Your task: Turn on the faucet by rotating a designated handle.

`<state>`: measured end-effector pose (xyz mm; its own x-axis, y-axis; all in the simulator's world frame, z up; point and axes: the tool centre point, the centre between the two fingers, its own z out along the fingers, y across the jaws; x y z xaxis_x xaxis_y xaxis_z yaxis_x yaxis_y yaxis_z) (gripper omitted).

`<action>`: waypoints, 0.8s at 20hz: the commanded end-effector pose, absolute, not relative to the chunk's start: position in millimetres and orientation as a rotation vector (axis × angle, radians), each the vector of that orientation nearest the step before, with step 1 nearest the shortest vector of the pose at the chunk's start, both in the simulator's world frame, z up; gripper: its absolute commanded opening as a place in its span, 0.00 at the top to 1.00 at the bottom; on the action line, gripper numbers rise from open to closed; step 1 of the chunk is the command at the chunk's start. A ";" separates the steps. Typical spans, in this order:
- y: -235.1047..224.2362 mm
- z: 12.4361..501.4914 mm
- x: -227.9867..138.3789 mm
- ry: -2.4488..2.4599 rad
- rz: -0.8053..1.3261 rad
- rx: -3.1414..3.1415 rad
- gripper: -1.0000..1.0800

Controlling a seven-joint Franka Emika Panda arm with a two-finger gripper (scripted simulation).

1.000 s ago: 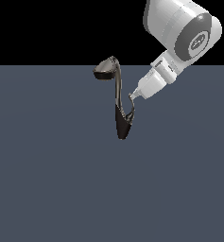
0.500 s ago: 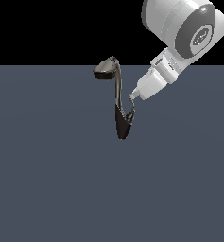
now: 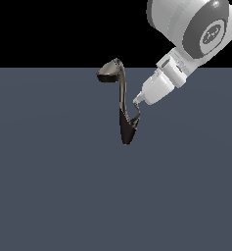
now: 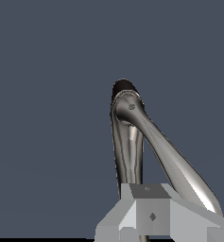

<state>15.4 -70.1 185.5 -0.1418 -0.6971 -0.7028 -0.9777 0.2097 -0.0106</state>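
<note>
From the exterior view's right, the tool slants down onto the handle.

No readable text, label or number shows in either view.

A flat slate-blue surface fills the scene; behind it, seemingly plain black background.

light was flat and even in both renders — no cast shadows on the slate floor. soft bright streaks ran along the faucet in the wrist view. edges looked slightly soft and jagged — no lens distortion.
</note>
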 end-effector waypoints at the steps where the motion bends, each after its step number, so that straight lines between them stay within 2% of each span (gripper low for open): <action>1: -70.5 180.3 2.0 1.912 0.639 -1.547 1.00; 10: -69.9 173.2 -31.5 1.906 0.646 -1.552 1.00; 12: -67.3 181.6 -20.8 1.892 0.627 -1.560 1.00; 16: -81.4 163.3 -35.4 1.898 0.635 -1.557 1.00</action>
